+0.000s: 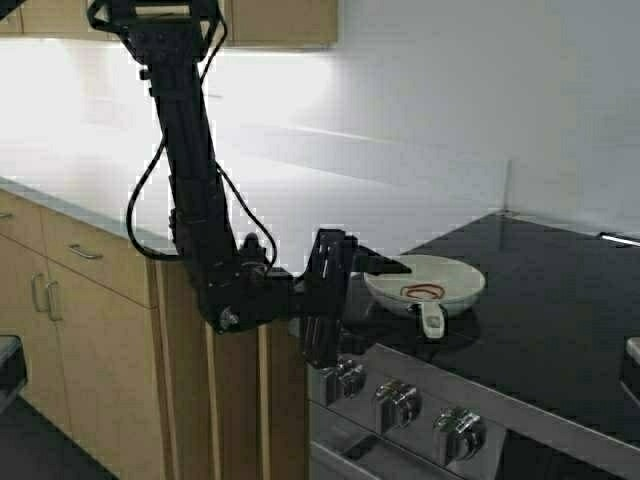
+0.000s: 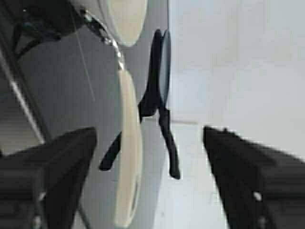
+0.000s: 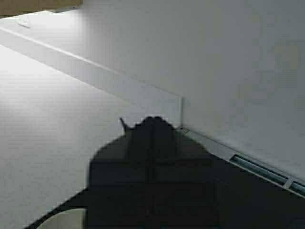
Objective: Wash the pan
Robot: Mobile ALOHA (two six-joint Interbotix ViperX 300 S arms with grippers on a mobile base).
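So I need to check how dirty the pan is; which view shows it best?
The high view: the whole pan sits on the stove with reddish ring marks visible inside. The left wrist view shows only its handle and rim edge-on; the right wrist view shows just a pale sliver.

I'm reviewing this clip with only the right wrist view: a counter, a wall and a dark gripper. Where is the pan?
Observer: The pan sits on the black stove top, with its handle pointing toward the front knobs.
Operator: Is the left arm anywhere near it?
Observer: Yes. In the high view the left gripper reaches in from the counter side to the pan's left rim.
Operator: Has it grabbed anything?
Observer: No. The left wrist view shows its fingers wide open, with the pale handle ahead between them, not clamped.
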